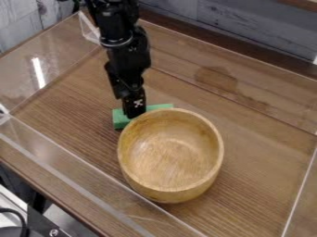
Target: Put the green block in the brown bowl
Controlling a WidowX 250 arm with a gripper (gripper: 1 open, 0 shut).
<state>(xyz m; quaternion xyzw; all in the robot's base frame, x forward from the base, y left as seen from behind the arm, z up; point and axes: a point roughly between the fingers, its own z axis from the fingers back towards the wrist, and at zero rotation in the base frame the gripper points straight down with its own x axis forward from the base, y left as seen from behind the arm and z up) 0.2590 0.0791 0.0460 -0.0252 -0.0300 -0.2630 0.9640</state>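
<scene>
The green block (126,116) lies flat on the wooden table, just beyond the far-left rim of the brown bowl (171,153). Part of the block is hidden by the black arm above it. My gripper (130,105) points straight down over the block, with its fingertips low at the block's top. The jaws stand open, one finger on each side of the block, and nothing is lifted. The bowl is empty, with wood grain visible inside.
A clear plastic wall (74,180) runs around the table's front and left sides. A grey plank wall (247,23) stands behind the table. A black cable (10,222) lies at the lower left, outside the enclosure.
</scene>
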